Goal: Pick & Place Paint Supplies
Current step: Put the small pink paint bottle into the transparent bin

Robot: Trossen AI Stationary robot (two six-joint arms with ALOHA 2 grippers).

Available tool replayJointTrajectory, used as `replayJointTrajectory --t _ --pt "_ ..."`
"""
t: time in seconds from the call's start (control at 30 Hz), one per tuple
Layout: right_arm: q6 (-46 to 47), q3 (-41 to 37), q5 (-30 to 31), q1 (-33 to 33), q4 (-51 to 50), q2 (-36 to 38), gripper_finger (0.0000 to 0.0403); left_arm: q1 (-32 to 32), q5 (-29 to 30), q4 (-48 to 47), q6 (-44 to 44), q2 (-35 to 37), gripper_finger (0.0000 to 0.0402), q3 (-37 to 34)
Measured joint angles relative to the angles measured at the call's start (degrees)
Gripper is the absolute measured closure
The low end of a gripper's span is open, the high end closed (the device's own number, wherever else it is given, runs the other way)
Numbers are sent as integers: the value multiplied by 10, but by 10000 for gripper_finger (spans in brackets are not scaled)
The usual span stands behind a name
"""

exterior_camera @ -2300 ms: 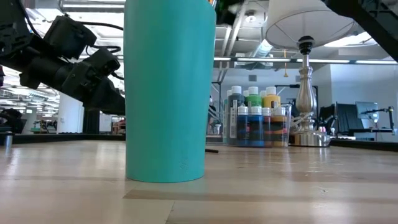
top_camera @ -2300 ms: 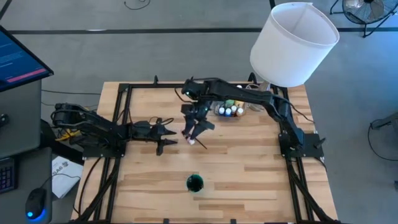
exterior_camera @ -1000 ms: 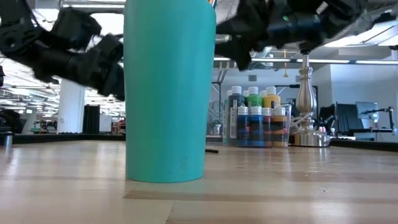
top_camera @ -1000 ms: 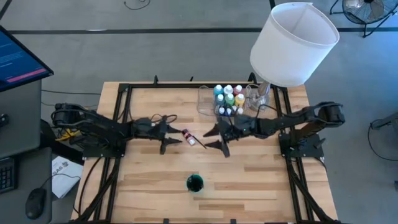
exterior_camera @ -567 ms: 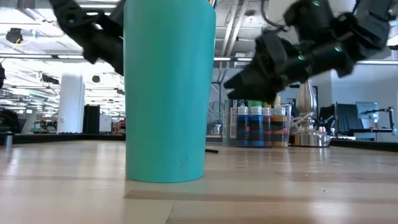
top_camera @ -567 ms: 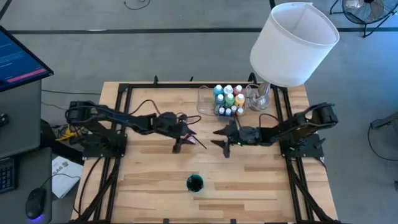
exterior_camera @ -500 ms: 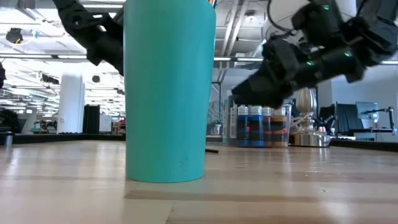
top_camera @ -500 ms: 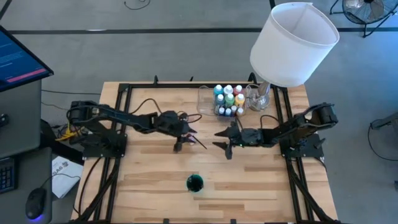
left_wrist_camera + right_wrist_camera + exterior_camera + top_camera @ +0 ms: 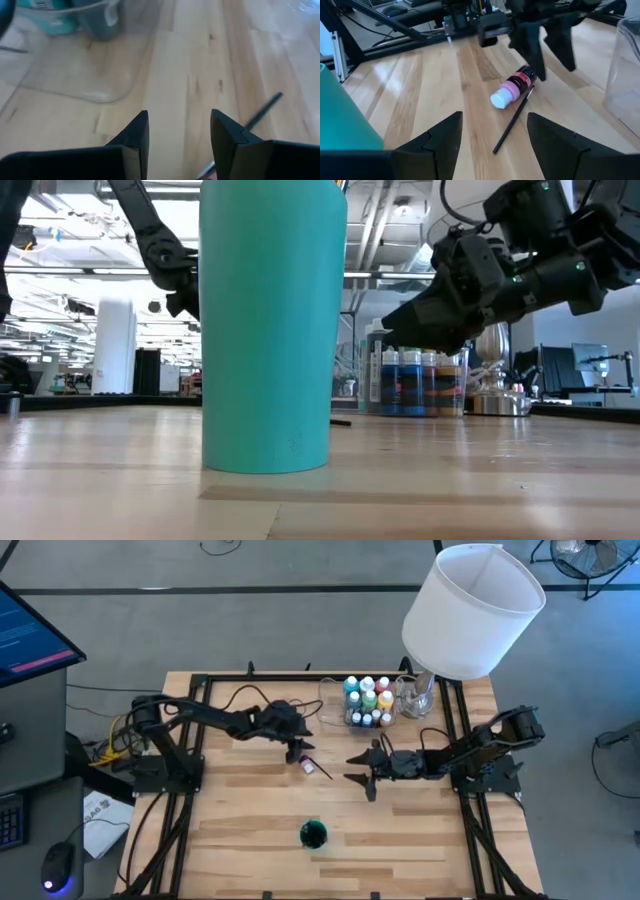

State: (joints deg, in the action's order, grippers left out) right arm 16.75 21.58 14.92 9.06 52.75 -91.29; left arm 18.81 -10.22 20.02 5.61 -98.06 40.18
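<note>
A small pink-labelled paint bottle [image 9: 514, 85] lies on its side on the wood, pale cap toward the near edge, with a thin dark brush [image 9: 514, 119] lying beside it. My left gripper [image 9: 298, 751] hangs open just over the bottle's dark base end. Only bare wood lies between its fingers [image 9: 177, 131], and the brush [image 9: 261, 116] shows off to one side. My right gripper [image 9: 359, 769] is open and low, a short way to the right of the bottle, pointing at it [image 9: 494, 122]. More paint bottles [image 9: 366, 700] stand in the clear tray [image 9: 330, 705].
A teal cup [image 9: 313, 834] stands near the table's front edge and fills the low view [image 9: 272, 325]. A lamp with a big white shade [image 9: 472, 608] stands at the far right corner. Bare wood lies between the bottle and the cup.
My left gripper has swung toward the table's right and far side and come over the pink bottle. My right gripper has sunk and drawn back a little toward the right edge. Bottle and brush lie as before.
</note>
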Motion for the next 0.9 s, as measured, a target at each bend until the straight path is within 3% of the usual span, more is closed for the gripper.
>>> replayJointTrajectory --t 0.27,0.57,0.9 --pt "-6 0 2 -6 -9 0 187 -5 -7 -23 35 41 305 1" --pt "-8 0 4 -17 -14 0 187 10 40 -30 38 31 305 -7" --pt "-6 0 3 -17 -13 0 187 14 42 -89 11 31 305 -7"
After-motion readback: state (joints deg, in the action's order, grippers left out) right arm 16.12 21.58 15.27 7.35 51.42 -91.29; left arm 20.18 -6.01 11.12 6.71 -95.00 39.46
